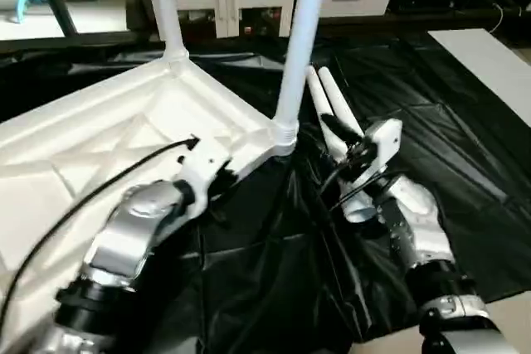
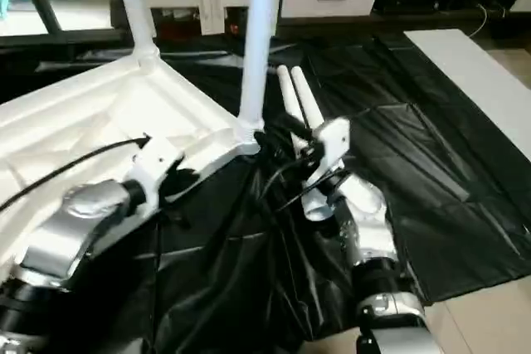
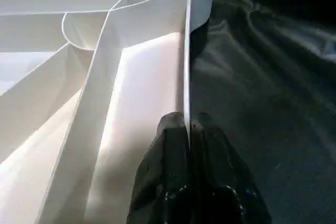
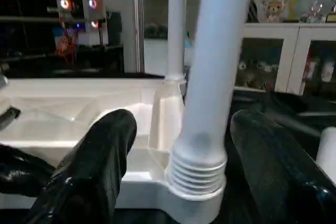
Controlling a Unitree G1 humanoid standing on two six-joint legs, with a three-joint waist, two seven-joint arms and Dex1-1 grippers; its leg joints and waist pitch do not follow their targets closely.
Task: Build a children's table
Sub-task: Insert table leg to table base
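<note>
From the head view I see the tabletop [image 1: 108, 130] upside down on black sheeting [image 1: 431, 147], two legs standing in corner sockets, the near leg [image 1: 300, 39] and the far leg [image 1: 162, 6], and two loose legs [image 1: 332, 97] lying beside.

In the left wrist view, the left gripper [image 3: 188, 129] has its glossy black fingers pinched onto the thin rim; smooth ribs fan out.

In the right wrist view, the right gripper [image 4: 181, 145] is spread wide, straddling the near leg's ridged collar without touching it.

A black plastic sheet [image 1: 448, 163] is covering the floor [image 1: 489, 60]. The white tabletop [image 1: 99, 138] and two loose legs [image 1: 332, 101] are lying on it.
</note>
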